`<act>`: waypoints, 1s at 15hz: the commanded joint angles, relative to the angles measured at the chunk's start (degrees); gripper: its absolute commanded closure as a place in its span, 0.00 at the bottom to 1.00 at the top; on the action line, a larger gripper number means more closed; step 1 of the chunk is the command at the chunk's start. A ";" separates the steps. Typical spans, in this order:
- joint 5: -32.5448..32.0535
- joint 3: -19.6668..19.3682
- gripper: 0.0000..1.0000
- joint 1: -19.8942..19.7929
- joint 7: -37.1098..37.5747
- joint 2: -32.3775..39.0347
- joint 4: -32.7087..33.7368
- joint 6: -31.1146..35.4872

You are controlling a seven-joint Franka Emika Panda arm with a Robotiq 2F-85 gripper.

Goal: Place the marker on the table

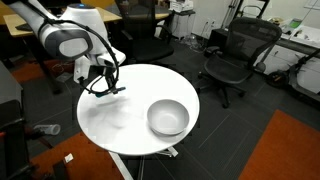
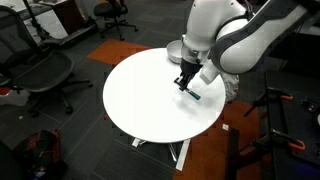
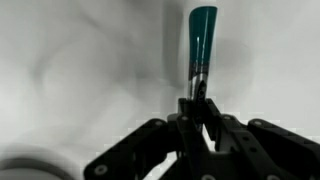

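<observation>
Robot hand (image 3: 198,108) clenched on teal marker (image 3: 202,30), above white table (image 3: 80,60), bowl (image 1: 168,117) apart

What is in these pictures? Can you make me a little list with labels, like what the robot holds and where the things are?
table: round, white top
marker: dark teal stick, low over the table
gripper: shut on one end of the marker
marker touching table: cannot tell
bowl: silver-grey, standing on the table, apart from the marker
around: black office chairs
</observation>
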 commanded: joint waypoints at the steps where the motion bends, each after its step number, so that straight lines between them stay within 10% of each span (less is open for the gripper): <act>1: 1.23 -0.27 0.95 0.73 0.62 1.68 1.15 1.16; 5: 1.36 -0.44 0.95 0.82 0.59 3.23 2.24 0.79; 6: 0.70 -1.06 0.56 1.36 0.79 3.63 2.54 0.76; 15: 0.29 -1.98 0.01 1.54 0.19 2.73 4.73 -0.53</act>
